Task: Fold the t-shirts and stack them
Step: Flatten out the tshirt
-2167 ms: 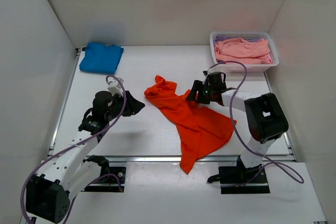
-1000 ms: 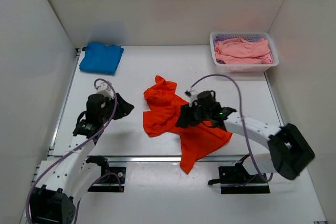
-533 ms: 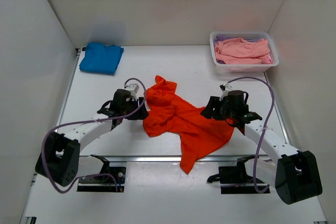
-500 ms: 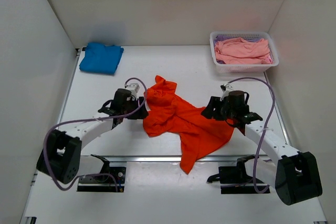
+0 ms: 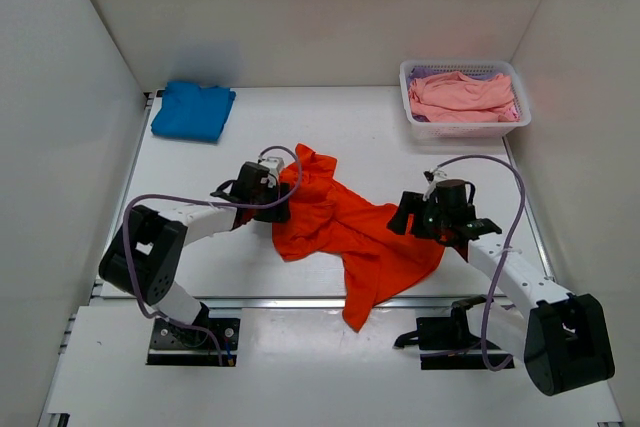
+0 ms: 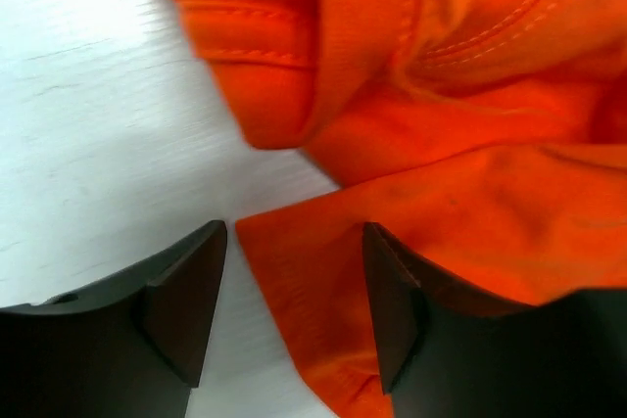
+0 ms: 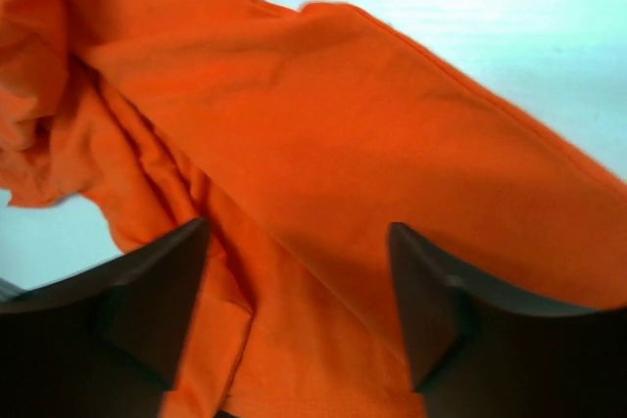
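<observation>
The orange t-shirt (image 5: 345, 232) lies crumpled in the middle of the table, one end hanging over the near edge. My left gripper (image 5: 277, 205) is open at the shirt's left edge; in the left wrist view (image 6: 294, 242) its fingers straddle a corner of orange cloth (image 6: 460, 193). My right gripper (image 5: 408, 215) is open over the shirt's right part; in the right wrist view (image 7: 299, 242) orange cloth (image 7: 343, 163) fills the gap between its fingers. A folded blue t-shirt (image 5: 192, 110) lies at the far left. Pink t-shirts (image 5: 460, 94) fill the basket.
The white lattice basket (image 5: 465, 128) stands at the far right corner. White walls close the table on three sides. A metal rail (image 5: 300, 301) runs along the table's near edge.
The right gripper dragged the orange shirt leftwards, let go and drew back to its right part. The left arm swung from the bare table at left to the shirt's left edge.
</observation>
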{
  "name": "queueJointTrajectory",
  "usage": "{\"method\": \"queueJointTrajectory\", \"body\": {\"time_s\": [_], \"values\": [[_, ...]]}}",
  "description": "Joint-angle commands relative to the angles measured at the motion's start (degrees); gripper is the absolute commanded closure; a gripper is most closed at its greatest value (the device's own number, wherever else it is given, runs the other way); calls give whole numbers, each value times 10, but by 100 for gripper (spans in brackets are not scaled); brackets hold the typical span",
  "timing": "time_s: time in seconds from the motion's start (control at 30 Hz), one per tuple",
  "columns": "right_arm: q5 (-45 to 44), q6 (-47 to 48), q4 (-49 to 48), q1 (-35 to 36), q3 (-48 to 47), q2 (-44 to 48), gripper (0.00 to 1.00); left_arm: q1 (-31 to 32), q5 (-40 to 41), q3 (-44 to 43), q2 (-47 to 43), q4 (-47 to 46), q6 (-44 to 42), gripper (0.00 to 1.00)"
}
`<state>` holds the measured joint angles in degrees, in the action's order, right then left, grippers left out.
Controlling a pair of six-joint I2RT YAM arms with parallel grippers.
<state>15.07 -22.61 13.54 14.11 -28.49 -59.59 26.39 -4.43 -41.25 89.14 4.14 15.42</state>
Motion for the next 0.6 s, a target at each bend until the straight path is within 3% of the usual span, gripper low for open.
{"method": "queueJointTrajectory", "body": {"time_s": [0.0,0.03,0.1,0.13,0.2,0.27,0.3,0.33,0.4,0.57], "values": [[-53,2,21,13,-26,-17,24,17,-9,-18,21,7,-6,45],[-66,1,35,21,-31,-20,22,20,-22,-22,27,10,-6,55],[-89,-15,53,29,-45,-39,19,22,-34,-34,44,28,0,100],[-94,-9,61,35,-50,-57,20,22,-42,-36,52,32,4,100],[-85,-16,70,33,-53,-84,34,16,-48,-35,43,48,16,100],[-68,-13,67,24,-63,-118,85,-5,-36,-15,12,61,25,100],[-65,-4,61,26,-74,-140,95,-13,-15,3,-24,74,31,100],[-75,-2,58,33,-87,-164,100,-28,5,11,-73,82,36,100],[-80,15,58,27,-125,-210,100,-61,37,42,-146,121,43,100],[-125,63,126,20,-340,-386,100,-167,111,62,-327,200,43,100]]}}
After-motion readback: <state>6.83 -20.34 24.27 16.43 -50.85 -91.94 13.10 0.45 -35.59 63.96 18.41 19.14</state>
